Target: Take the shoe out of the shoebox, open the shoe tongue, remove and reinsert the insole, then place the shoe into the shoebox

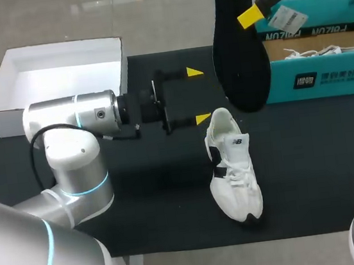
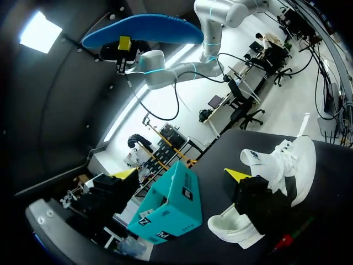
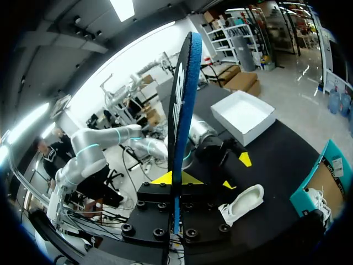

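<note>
A white shoe (image 1: 233,171) stands on the black table, toe toward the front edge; it also shows in the wrist views (image 2: 281,165) (image 3: 242,203). My right gripper (image 1: 250,15) is shut on the dark insole (image 1: 240,53) and holds it high over the table. Its blue underside (image 2: 143,30) faces down, and from the right wrist the insole (image 3: 179,110) rises edge-on between the right gripper's (image 3: 172,178) fingers. My left gripper (image 1: 197,96) lies open and empty just behind the shoe's heel, its fingertips well above the heel's height. The teal shoebox (image 1: 322,50) stands at the back right.
A white box lid (image 1: 60,76) lies open side up at the back left. The teal shoebox (image 2: 168,207) holds white laces. The black table (image 1: 309,155) is bare to the right of the shoe and along the front.
</note>
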Robot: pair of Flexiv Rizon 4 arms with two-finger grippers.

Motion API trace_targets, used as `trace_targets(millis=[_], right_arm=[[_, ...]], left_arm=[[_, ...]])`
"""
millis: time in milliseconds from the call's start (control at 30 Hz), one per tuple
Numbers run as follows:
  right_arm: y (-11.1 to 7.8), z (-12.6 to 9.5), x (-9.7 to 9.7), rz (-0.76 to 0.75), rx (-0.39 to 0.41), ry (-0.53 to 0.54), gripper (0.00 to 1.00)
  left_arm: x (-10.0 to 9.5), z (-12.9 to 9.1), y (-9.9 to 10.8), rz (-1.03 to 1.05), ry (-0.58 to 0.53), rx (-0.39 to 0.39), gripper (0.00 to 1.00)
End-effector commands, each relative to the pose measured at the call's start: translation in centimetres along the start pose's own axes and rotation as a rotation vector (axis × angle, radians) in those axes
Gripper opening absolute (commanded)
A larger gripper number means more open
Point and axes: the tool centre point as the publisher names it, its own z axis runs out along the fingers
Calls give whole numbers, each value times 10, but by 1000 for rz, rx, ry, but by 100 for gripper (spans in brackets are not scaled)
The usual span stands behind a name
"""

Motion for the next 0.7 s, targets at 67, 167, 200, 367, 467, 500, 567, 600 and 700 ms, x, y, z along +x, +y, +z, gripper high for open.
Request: trace_targets(millis=[67, 167, 200, 367, 467, 500, 567, 600, 700], right_arm=[[1, 1, -1, 1, 3, 1, 0], [1, 1, -1, 1, 3, 1, 0], [1, 1, -1, 1, 3, 1, 0], [1, 1, -1, 1, 3, 1, 0], [1, 1, -1, 1, 3, 1, 0], [1, 1, -1, 1, 3, 1, 0], [1, 1, -1, 1, 3, 1, 0], [1, 1, -1, 1, 3, 1, 0], [1, 1, -1, 1, 3, 1, 0]], left_arm=[[-16, 5, 1, 31, 56, 12, 100], [-19, 8, -1, 62, 90, 17, 100], [-20, 9, -1, 74, 82, 13, 100], [-22, 10, -1, 72, 62, 8, 100], [-22, 10, -1, 72, 62, 8, 100], [-22, 10, -1, 72, 62, 8, 100], [-22, 10, -1, 72, 62, 8, 100], [-22, 10, -1, 72, 62, 8, 100], [-22, 10, -1, 72, 62, 8, 100]])
